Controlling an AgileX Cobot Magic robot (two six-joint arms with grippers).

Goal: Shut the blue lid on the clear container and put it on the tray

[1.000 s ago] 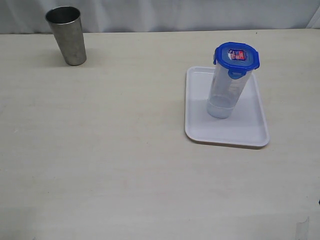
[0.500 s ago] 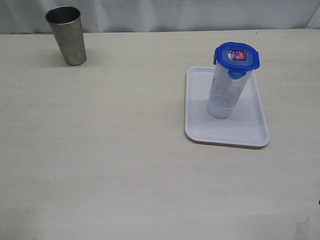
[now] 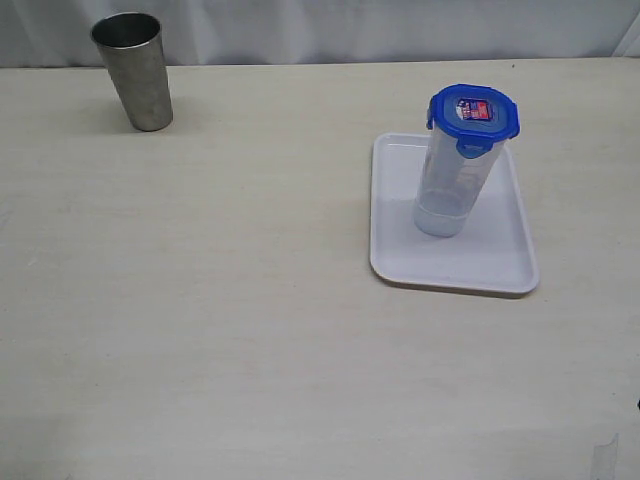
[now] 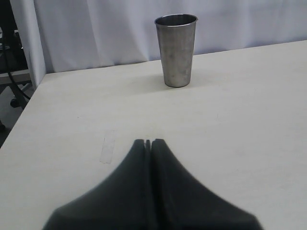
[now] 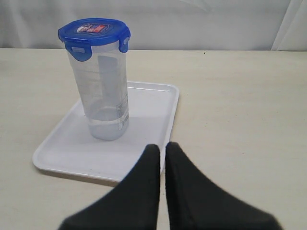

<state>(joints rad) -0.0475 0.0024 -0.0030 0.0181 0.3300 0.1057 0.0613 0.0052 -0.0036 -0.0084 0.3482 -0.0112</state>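
At three o'clock your tapered clear container (image 3: 448, 190), blue lid (image 3: 474, 112) on, stands on the smooth white tray (image 3: 500, 265); left gripper (image 4: 148, 142) and right gripper (image 5: 160, 146) clenched empty.

I find no change to report. Over the last second the exterior view shows nothing that has shifted, tipped or turned: not the lid (image 3: 474, 112), the container (image 3: 447, 190), the tray (image 3: 495, 265) or the cup (image 3: 135, 70). My left gripper (image 4: 147, 142) and right gripper (image 5: 162, 146) show only in the wrist views, so I cannot tell whether either has moved.
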